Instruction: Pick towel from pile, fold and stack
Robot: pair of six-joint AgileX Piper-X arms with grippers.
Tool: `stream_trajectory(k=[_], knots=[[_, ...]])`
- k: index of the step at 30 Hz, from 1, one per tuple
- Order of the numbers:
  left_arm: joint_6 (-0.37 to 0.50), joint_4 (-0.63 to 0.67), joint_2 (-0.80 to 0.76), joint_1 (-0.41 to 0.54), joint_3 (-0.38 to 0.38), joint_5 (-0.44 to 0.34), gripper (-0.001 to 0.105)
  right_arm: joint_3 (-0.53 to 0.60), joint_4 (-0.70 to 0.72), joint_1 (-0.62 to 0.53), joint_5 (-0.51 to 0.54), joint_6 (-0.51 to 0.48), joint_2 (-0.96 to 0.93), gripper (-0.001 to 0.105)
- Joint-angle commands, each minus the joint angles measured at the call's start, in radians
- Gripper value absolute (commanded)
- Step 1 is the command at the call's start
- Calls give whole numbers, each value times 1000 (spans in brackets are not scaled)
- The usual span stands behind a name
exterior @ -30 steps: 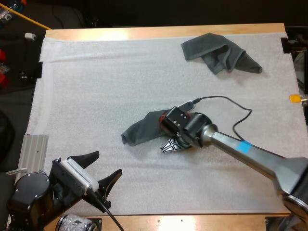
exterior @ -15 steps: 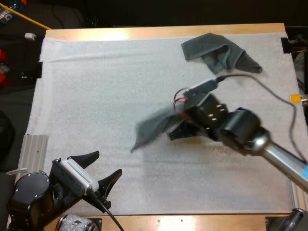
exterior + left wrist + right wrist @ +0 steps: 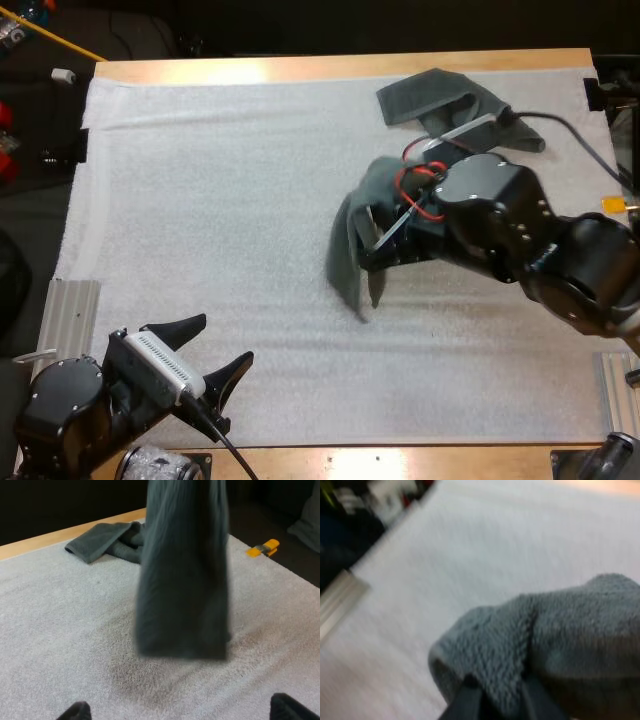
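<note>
Towel (image 3: 350, 245) hanging over mat (image 3: 200, 200) | right jaws clamped on bunched edge | left jaws spread, empty | risk: slipping from shallow pinch, landing crumpled

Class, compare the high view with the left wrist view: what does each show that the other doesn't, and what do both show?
High view adds: the right gripper holding the hanging towel, and the whole left gripper, open, at the mat's near edge. Left wrist view adds: the hanging towel's lower edge seems clear of the mat. Both: the hanging towel, the far towel crumpled near the far edge, the mat.
</note>
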Motion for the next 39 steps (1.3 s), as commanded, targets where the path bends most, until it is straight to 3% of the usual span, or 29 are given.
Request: stream_trajectory(k=[1, 4, 10, 15, 22, 26, 31, 39], knots=[[-9, 0, 1, -3, -6, 7, 68, 1, 61, 0, -9, 1, 2, 0], [-9, 0, 1, -3, -6, 7, 68, 1, 160, 3, -28, 1, -1, 0], [-9, 0, 1, -3, -6, 7, 68, 1, 303, 33, -208, -1, -12, 0], [-9, 0, 1, -3, -6, 7, 68, 14, 302, 51, -181, -18, 17, 0], [-9, 0, 1, -3, -6, 7, 68, 126, 119, 51, -157, -35, 154, 0], [-9, 0, 1, -3, -6, 7, 68, 131, -8, 45, -154, -35, 245, 0], [-9, 0, 1, -3, -6, 7, 68, 131, -142, 13, -56, -25, 347, 0], [-9, 0, 1, -3, -6, 7, 68, 128, -322, -69, -49, 31, 367, 0]])
